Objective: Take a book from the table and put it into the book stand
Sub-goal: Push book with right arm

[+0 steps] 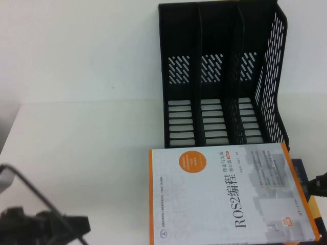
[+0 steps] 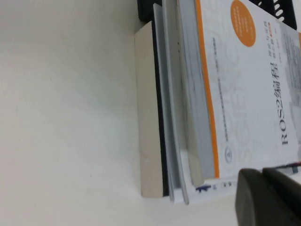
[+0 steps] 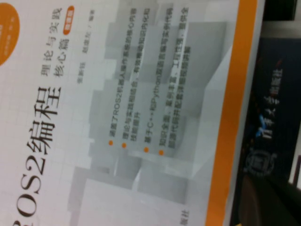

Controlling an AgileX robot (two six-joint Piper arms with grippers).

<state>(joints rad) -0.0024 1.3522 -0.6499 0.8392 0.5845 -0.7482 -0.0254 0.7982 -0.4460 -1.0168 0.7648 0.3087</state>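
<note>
— So, where does the ROS2 book [image 1: 225, 194] lie?

— Lower right of the high frame, flat on top of a stack of books [image 2: 162, 117], on the white desk [image 1: 76, 153]. Its far edge sits just beside the open front of the black book stand [image 1: 222, 76], which fills the upper right. Long axis runs left to right across the frame; orange spine strip on the right edge.

— Which arm is nearer?

— Right one, by my reading. The right pincer [image 1: 318, 185] shows as a dark tip at the right edge of the frame, close against the book's right side, over a dark blue book [image 3: 268, 122] peeking out beneath. It is clenched, holding nothing. The left pincer [image 1: 48, 224] is at the lower left corner, well apart from the stack; also clenched on nothing.

— Room to move?

— Desk left of the stack is bare. The stand's three slots look empty, their openings facing the book. The cover overhangs the stack's left side, so an edge is free there. Likely the book must be tipped upright before entering a slot.
</note>
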